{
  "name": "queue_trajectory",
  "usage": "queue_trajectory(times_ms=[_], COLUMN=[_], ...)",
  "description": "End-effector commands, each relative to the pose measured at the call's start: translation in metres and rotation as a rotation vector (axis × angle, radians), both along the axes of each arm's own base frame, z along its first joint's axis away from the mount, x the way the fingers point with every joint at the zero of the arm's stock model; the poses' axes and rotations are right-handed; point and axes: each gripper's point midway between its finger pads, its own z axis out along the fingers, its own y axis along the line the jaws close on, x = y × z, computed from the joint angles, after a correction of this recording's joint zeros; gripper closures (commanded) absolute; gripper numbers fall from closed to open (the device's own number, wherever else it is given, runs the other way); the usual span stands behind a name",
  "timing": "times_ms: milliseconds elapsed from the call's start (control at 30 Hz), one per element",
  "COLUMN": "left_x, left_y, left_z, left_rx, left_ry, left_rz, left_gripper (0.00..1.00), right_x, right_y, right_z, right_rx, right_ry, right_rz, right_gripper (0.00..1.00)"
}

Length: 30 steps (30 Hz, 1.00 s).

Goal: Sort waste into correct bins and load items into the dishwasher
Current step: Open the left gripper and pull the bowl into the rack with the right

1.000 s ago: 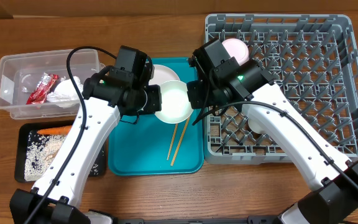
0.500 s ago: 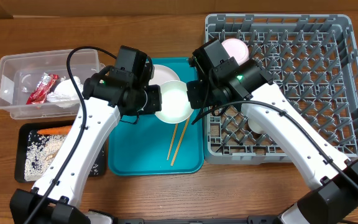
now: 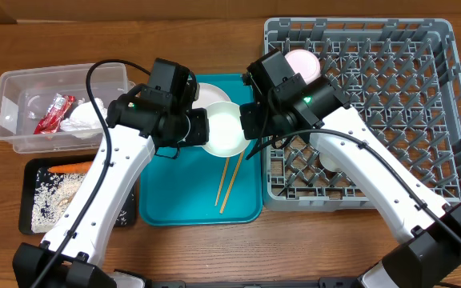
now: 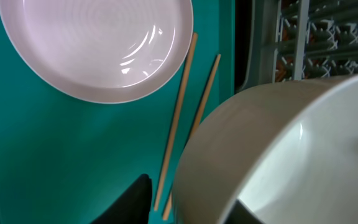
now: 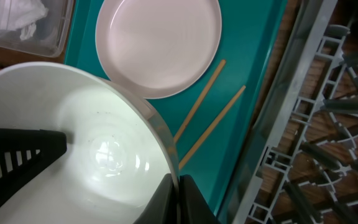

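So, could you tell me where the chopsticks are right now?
Overhead, the chopsticks lie on the right half of the teal tray, just below the white bowl and left of the grey dish rack.

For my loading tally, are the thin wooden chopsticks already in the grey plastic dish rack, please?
No, the thin wooden chopsticks lie on the teal serving tray, outside the grey plastic dish rack.

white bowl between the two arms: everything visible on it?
The white bowl is round, glossy and empty, with its opening facing up. It is held over the teal tray, above the chopsticks and beside the pale plate. The right gripper pinches its rim. The left gripper straddles the opposite rim, grip unclear.
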Motion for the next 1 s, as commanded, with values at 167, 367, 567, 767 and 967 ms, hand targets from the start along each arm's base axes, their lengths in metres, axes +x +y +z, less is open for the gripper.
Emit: queue_trajectory(times_ms=[167,367,567,767,967], left_x=[0.005,0.017,0.030,0.034,0.037], left_y=[-0.012,-0.009,0.002,0.009,0.026], left_z=[0.022,0.069,0.125,0.137,0.130], left_rx=[-0.065,-0.089,-0.096,-0.079,0.014], left_ry=[-0.044,-0.127,-0.256,-0.297,-0.296], left_rz=[-0.017,-0.006,-0.004,-0.005,0.045], left_gripper=[0.43,0.39,0.33,0.25,0.15], right_x=[0.003,0.006,0.028,0.062,0.075], right_y=[0.000,-0.005,-0.036,-0.112,-0.175], right_z=[0.002,0.001,0.002,0.027,0.067], right_rx=[0.002,-0.027,-0.181,-0.521,-0.824], right_ry=[-0.014,-0.029,-0.142,-0.367,-0.541], right_rz=[-0.018,-0.034,-0.128,-0.355,-0.521], right_gripper=[0.96,0.96,0.96,0.96,0.96])
